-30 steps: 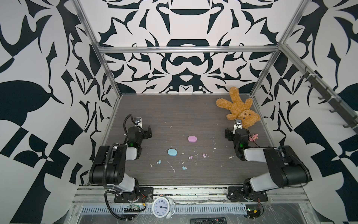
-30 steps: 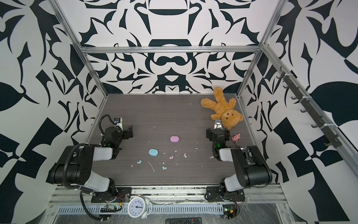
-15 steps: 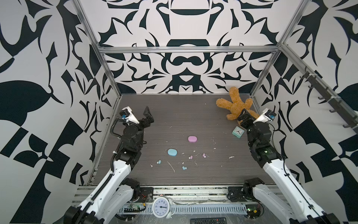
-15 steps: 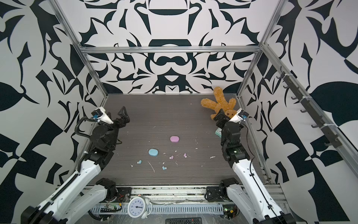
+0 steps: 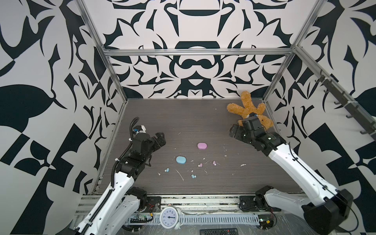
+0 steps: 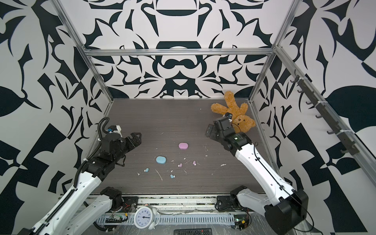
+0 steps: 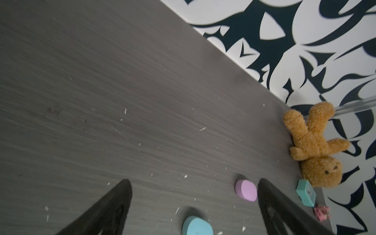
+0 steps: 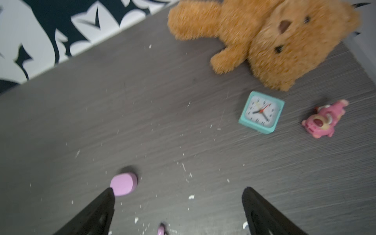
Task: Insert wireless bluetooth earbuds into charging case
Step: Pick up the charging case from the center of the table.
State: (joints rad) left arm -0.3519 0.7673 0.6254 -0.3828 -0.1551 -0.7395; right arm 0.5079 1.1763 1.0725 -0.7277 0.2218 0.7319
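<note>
Two oval charging cases lie shut mid-table: a pink case [image 5: 202,145] [image 6: 183,145] and a blue case [image 5: 180,160] [image 6: 161,160]. Nearer the front lie the earbuds: two pale blue buds [image 5: 167,169] [image 5: 193,176] and two pale pink buds [image 5: 200,165] [image 5: 214,162]. My left gripper [image 5: 160,138] [image 7: 194,183] hangs open to the left of the cases, which show between its fingers in the left wrist view, pink case [image 7: 246,190] and blue case [image 7: 197,225]. To their right my right gripper [image 5: 234,132] [image 8: 178,190] is open and empty, with the pink case [image 8: 123,186] and one pink bud [image 8: 161,231] below it.
A brown teddy bear [image 5: 247,109] lies in the back right corner. Beside it are a teal clock [image 8: 261,112] and a pink toy [image 8: 323,120]. White scraps litter the table around the buds. A white alarm clock [image 5: 169,217] stands on the front rail.
Both arms have unfolded from their low rest poses at the table's sides, risen, and reached forward and inward toward the cases. The grippers stayed open. Nothing on the table moved.
</note>
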